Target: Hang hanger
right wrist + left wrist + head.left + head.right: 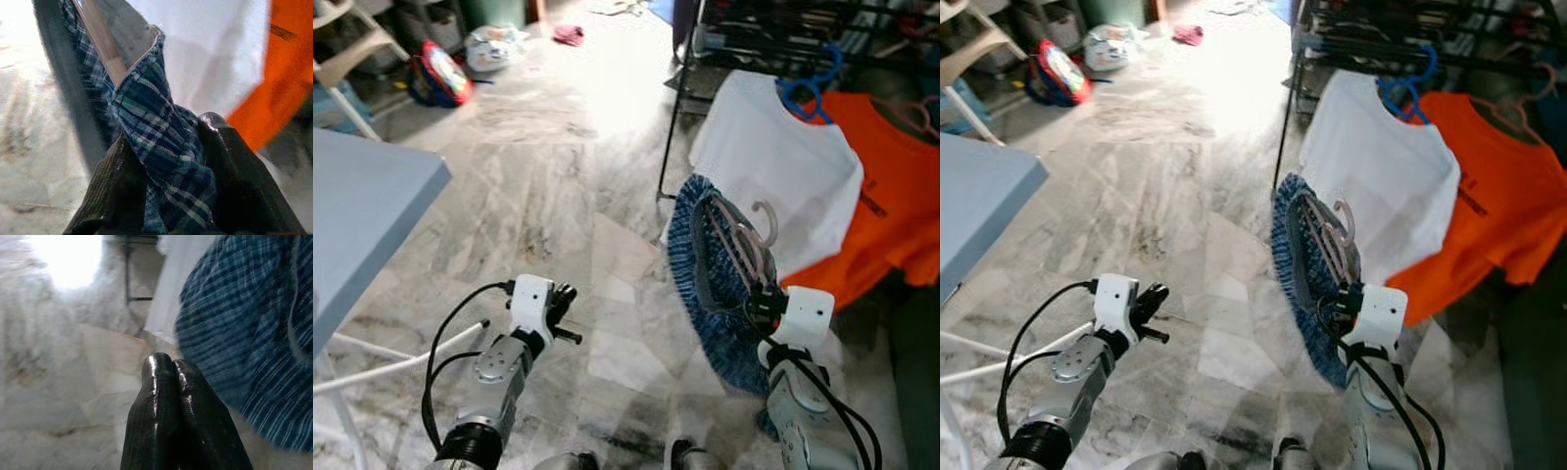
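Currently: right gripper [171, 166] clamped on blue plaid shirt [705, 294] draped over a pale hanger [744, 240], fabric pinched between both black fingers [112, 191]. Shirt and hanger held up above marble floor [538, 196], just in front of white T-shirt [783, 166] on blue hanger [808, 93] and orange T-shirt [891, 196] on the black rack [671, 127]. Left gripper [563, 313] fingers pressed together, holding nothing, high over floor, apart from the shirt. Blue table edge [372, 196] at left.
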Motion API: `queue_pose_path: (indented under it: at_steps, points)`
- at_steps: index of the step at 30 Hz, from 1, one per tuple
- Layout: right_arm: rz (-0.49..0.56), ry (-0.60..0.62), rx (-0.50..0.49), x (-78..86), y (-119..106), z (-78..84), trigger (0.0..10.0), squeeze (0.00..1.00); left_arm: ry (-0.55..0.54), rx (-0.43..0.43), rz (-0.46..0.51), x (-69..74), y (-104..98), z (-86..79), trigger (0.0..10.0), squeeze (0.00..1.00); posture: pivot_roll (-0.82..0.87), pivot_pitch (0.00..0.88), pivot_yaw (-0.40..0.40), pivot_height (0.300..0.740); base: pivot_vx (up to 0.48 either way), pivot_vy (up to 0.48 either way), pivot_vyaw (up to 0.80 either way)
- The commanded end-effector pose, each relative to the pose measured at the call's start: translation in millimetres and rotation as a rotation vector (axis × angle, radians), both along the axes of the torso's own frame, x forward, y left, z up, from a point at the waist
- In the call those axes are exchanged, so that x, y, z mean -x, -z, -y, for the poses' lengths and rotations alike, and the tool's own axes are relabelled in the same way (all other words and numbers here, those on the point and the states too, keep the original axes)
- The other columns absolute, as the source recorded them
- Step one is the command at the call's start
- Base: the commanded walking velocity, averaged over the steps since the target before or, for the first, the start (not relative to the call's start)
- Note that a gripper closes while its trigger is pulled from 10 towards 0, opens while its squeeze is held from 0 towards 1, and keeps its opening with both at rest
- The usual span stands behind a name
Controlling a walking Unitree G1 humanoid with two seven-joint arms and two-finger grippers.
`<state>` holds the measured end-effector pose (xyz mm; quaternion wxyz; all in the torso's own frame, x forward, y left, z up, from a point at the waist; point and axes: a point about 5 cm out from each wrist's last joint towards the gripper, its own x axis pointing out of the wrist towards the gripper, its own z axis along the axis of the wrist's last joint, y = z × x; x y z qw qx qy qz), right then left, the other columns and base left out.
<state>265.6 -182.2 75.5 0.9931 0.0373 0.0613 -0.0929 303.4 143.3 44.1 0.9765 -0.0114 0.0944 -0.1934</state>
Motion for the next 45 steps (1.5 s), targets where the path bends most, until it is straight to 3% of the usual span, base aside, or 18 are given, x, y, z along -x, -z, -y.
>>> queue_pose_path:
  at_steps: [1, 22, 45]
  points:
    - [0.004, 0.014, 0.002, 0.9, -0.4, 1.8, 10.0, 0.00, 0.003, -0.006, -0.013, 3.8, 4.8, 1.3, 10.0, 0.00, -0.02, 0.197, -0.011, 0.740, 0.000, 0.000, -0.49]
    - [-0.010, 0.023, 0.014, 2.0, 1.6, 4.3, 10.0, 0.00, -0.004, -0.054, -0.014, 6.1, 9.0, 6.7, 10.0, 0.00, -0.02, 0.207, -0.015, 0.740, 0.000, 0.000, -0.08]
    - [-0.032, -0.002, 0.030, 3.6, 3.8, 4.8, 10.0, 0.00, 0.008, -0.048, -0.021, 8.8, 12.3, 11.0, 10.0, 0.00, -0.03, 0.207, -0.030, 0.740, -0.265, 0.000, 0.00]
